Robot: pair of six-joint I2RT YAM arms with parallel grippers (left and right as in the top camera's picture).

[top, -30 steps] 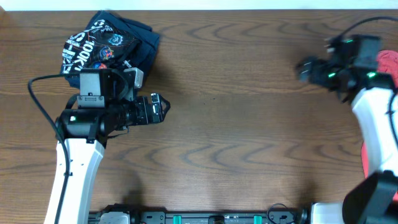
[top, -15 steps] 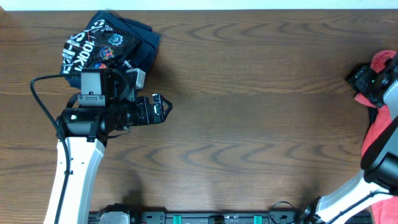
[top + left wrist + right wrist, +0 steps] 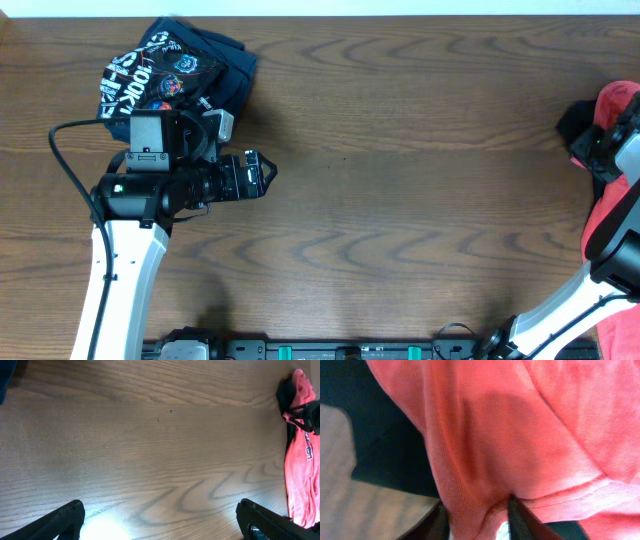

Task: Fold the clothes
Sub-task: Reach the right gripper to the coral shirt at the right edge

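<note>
The coral-red T-shirt (image 3: 618, 102) lies bunched at the table's right edge, over a plain black garment (image 3: 572, 124). My right gripper (image 3: 477, 515) is down on that heap, jaws still closing around a fold of the red fabric (image 3: 520, 425). The left wrist view shows the red shirt (image 3: 300, 460) far off to the right. A navy shirt with white print (image 3: 170, 70) sits crumpled at the back left. My left gripper (image 3: 262, 172) hovers just in front of it, pointing right, open and with nothing between its fingers (image 3: 55, 522).
Bare wood-grain tabletop (image 3: 400, 180) stretches between the two arms. The table's back edge (image 3: 400, 14) runs along the top. A black cable (image 3: 60, 165) loops off the left arm.
My right arm swung right to the table's edge and came down on the red shirt, and its jaws are closing on the fabric. The left arm has barely shifted.
</note>
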